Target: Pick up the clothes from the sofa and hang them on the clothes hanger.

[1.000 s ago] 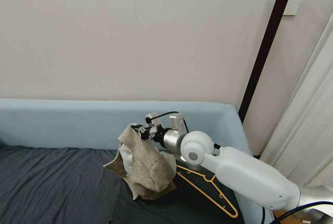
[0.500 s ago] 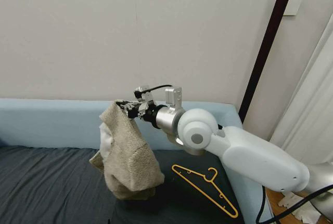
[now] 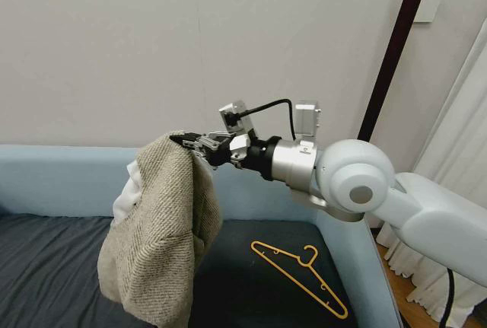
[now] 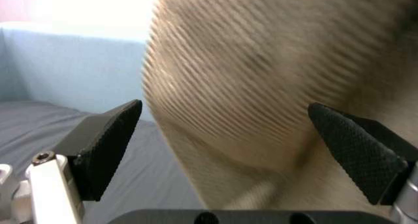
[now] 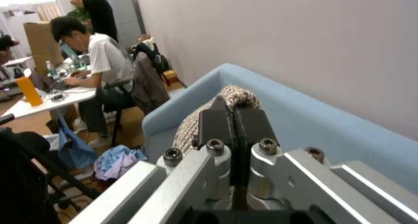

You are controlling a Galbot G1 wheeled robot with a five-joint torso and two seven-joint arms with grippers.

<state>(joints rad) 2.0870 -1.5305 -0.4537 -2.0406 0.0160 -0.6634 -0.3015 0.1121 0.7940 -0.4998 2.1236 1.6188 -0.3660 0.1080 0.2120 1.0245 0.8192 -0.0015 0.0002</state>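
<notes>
A beige knitted garment (image 3: 160, 229) with a white lining hangs from my right gripper (image 3: 186, 144), which is shut on its top edge, high above the blue sofa (image 3: 61, 176). In the right wrist view the closed fingers (image 5: 216, 121) pinch the knit (image 5: 240, 94). An orange clothes hanger (image 3: 300, 265) lies flat on the dark seat cushion, below the right forearm. My left gripper (image 4: 223, 108) is open, and the garment (image 4: 261, 72) hangs right in front of it, between and beyond its black pads (image 4: 104, 141).
A dark rack post (image 3: 388, 69) rises at the right, behind the sofa's end. White curtains (image 3: 456, 191) hang farther right. The dark seat cushion (image 3: 46, 267) stretches away to the left.
My right gripper has risen and swung left with the garment. The cloth has come fully off the seat and now hangs higher and nearer the camera.
</notes>
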